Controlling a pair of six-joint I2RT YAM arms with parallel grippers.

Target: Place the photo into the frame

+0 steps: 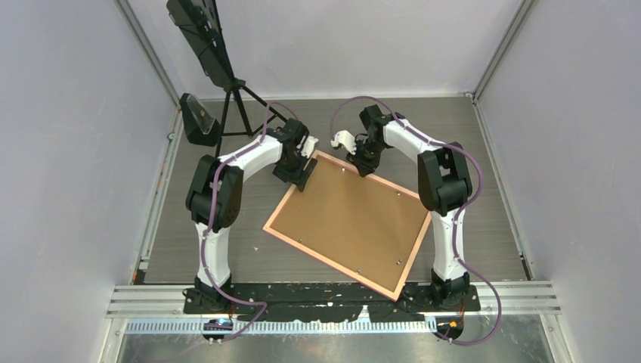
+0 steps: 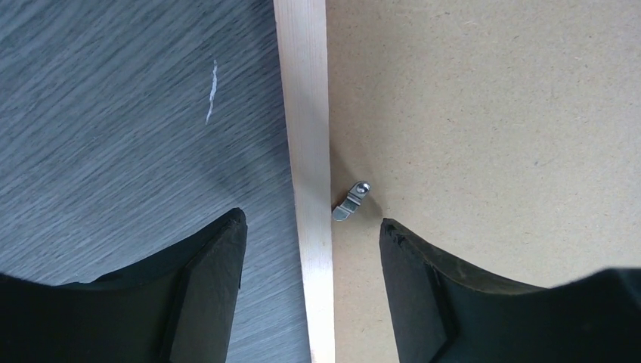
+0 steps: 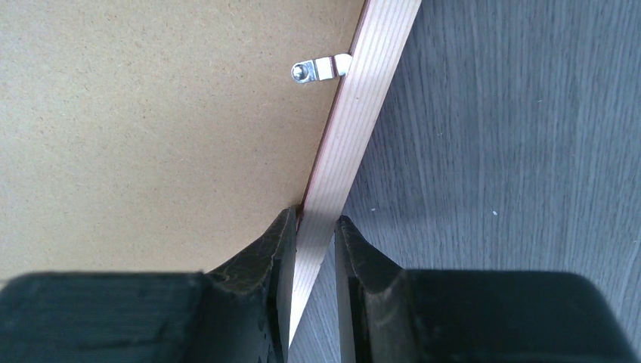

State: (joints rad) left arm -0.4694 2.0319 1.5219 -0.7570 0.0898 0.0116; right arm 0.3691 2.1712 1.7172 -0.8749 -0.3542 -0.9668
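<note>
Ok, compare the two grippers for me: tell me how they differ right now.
The left gripper stands wide open; the right gripper is pinched shut on the frame. The left straddles the rail without touching it, beside a metal clip; the right grips the rail itself. Both work at the frame's far end.

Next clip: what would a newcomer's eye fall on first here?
A big brown backing board sits inside the salmon-pink frame, lying askew at the middle of the table. At its far edge the right gripper pinches the frame's rail, while the left gripper hangs open astride the left rail, next to a small metal clip. No photo shows.
</note>
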